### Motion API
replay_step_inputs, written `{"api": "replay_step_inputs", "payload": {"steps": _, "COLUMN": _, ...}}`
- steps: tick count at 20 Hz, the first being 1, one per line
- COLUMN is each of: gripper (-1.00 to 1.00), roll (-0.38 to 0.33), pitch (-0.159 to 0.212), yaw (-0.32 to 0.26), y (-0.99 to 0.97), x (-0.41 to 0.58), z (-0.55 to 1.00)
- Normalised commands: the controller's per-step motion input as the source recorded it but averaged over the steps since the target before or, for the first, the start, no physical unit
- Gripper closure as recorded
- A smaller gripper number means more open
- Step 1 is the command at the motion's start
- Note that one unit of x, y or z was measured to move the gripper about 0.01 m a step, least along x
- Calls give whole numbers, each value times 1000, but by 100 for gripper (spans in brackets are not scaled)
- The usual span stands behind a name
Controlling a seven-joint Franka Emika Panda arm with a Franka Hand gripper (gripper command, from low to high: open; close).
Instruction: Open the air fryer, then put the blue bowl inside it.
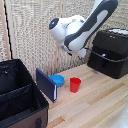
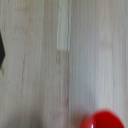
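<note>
The air fryer [image 1: 111, 52] is a black box at the exterior view's right, on the wooden table, with its drawer pushed in. Its handle [image 1: 103, 63] shows as a short dark bar on the front. The blue bowl [image 1: 57, 80] sits on the table beside the red cup [image 1: 75, 84], close to a flat dark-blue panel [image 1: 46, 85]. My gripper [image 1: 80, 54] hangs in the air above the cup and bowl, to the left of the air fryer, touching nothing. Its fingers are too blurred to read. The wrist view shows bare wood and the red cup's rim [image 2: 102, 120], and one dark fingertip.
A big black fabric case [image 1: 19, 95] stands open at the exterior view's left, with the dark-blue panel leaning on it. A woven screen [image 1: 30, 30] closes off the back. A dark fingertip [image 2: 1, 52] shows at the side of the wrist view.
</note>
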Motion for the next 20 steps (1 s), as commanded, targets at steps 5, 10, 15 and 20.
{"api": "replay_step_inputs", "payload": {"steps": 5, "gripper": -100, "roll": -121, "pitch": -4, "yaw": 170, "y": -594, "x": 0, "z": -349}}
{"api": "replay_step_inputs", "payload": {"steps": 10, "gripper": -100, "roll": -51, "pitch": -51, "yaw": 138, "y": -723, "x": -86, "z": -208}}
{"api": "replay_step_inputs", "payload": {"steps": 15, "gripper": -100, "roll": -4, "pitch": -93, "yaw": 98, "y": -805, "x": -143, "z": -186}}
{"api": "replay_step_inputs", "payload": {"steps": 20, "gripper": -100, "roll": 0, "pitch": -113, "yaw": 29, "y": -801, "x": -165, "z": -206}}
